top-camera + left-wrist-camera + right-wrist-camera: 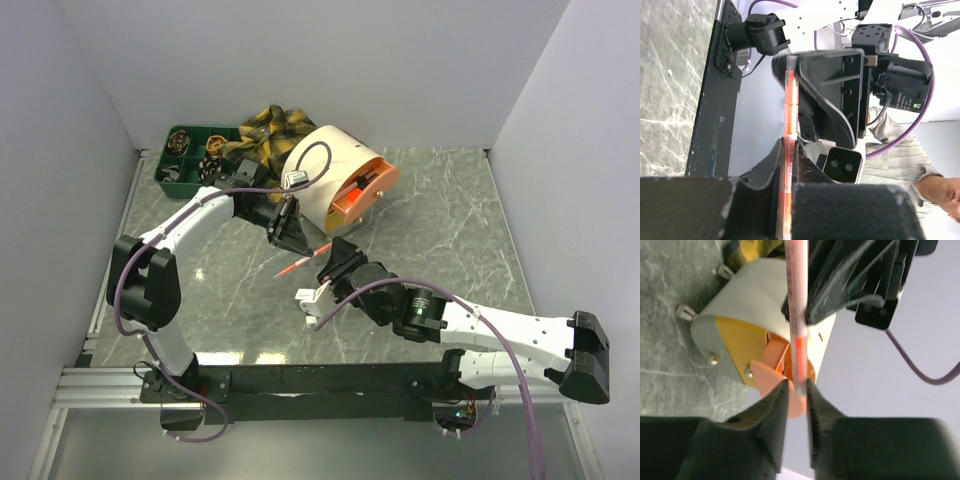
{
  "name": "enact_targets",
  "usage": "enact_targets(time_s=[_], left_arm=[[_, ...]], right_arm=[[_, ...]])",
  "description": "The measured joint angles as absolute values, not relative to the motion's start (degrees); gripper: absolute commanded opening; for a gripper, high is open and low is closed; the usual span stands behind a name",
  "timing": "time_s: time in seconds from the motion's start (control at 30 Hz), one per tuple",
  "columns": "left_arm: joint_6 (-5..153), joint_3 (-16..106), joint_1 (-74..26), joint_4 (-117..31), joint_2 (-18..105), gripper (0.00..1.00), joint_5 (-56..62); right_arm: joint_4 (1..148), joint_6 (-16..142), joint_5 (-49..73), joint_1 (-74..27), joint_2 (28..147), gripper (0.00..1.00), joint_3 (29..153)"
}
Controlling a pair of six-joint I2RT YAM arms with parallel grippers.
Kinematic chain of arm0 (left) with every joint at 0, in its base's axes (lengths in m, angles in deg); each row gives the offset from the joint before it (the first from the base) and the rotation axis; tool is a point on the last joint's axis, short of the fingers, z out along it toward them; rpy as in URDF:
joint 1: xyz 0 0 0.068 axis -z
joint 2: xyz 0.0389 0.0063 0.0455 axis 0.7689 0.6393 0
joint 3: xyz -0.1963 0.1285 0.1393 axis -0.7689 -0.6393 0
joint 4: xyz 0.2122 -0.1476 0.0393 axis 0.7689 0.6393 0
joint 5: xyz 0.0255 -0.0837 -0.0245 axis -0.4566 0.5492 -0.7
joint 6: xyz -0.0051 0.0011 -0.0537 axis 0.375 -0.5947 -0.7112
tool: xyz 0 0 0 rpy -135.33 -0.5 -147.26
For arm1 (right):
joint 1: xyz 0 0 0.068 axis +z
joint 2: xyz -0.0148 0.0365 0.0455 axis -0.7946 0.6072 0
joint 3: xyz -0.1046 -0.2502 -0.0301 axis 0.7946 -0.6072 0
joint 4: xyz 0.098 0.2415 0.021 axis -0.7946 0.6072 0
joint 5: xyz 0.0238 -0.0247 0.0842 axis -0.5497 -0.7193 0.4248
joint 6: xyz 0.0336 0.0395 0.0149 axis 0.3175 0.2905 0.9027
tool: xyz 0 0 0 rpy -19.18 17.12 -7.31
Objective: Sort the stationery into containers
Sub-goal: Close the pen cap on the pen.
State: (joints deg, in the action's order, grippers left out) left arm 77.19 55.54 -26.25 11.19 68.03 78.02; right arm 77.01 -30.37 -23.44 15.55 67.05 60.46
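While the grey marbled table (440, 230) is carrying everything, the cream drum (345, 155) is lying on its side toward the back. Its mouth is facing right, and its orange inner tray (368, 195) is showing at the opening. Just behind the drum, the yellow-and-black plaid cloth (272, 128) is sitting bunched up and overlapping the right end of the dark green divided tray (185, 186) at the back left. The tray's compartments are holding small dark items, too small to identify.

The two arms are meeting in front of the drum, over the middle of the table. The left gripper (788, 152) is clamping a thin red pen (790, 100) across its barrel, the jaws pressing tight on both sides. The right gripper (797, 389) is facing it from the pen's other end. Its jaws are standing narrow, with the fingertips flanking the pen's end very closely, and I cannot tell whether they are pressing on it or just clearing it. The pen is hanging in the air between the two grippers, slanting above the table on the near side of the drum's mouth and touching neither container.
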Motion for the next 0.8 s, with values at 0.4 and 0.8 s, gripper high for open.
enact_targets(time_s=[0.4, 0.8], left_arm=[[77.69, 55.56, -26.25, 9.22, 66.98, 0.01, 78.54], [87.77, 78.46, -27.32, 15.89, 71.20, 0.01, 70.02]], right_arm=[[78.10, -28.10, -22.35, 10.69, 61.76, 0.44, 59.91], [91.46, -8.30, -20.14, 4.36, 40.36, 0.62, 59.12]])
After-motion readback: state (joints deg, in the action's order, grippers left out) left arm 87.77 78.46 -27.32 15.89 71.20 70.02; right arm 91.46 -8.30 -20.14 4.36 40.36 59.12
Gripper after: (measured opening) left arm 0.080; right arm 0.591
